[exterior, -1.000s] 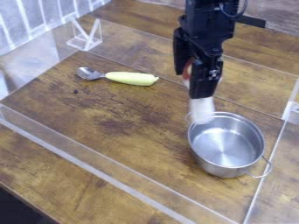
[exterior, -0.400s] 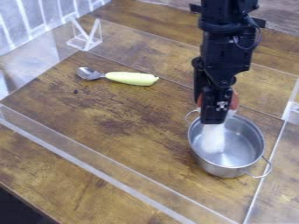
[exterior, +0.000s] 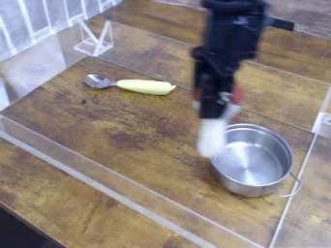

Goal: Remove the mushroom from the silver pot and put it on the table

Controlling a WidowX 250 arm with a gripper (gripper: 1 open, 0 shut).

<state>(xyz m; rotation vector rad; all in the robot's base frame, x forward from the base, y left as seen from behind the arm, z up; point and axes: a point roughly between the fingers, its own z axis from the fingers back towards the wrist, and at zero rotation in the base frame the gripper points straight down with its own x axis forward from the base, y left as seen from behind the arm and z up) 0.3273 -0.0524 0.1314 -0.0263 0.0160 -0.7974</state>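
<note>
The mushroom (exterior: 210, 138) hangs white stem down from my gripper (exterior: 218, 105), with a bit of reddish cap showing between the dark fingers. It is over the table (exterior: 116, 131), just left of the silver pot (exterior: 265, 182). The jaws look shut on the mushroom, though the arm is blurred by motion. The pot stands at the right of the tabletop with nothing visible inside it.
A spoon with a yellow-green handle (exterior: 142, 86) lies at the back left of the tabletop. A small clear stand (exterior: 93, 39) sits further back. Clear acrylic walls (exterior: 155, 208) edge the front and right sides, close to the pot.
The gripper rose out of the pot and swung left with the mushroom, whose stem now hangs outside the pot's left rim. The pot and spoon stayed put.
</note>
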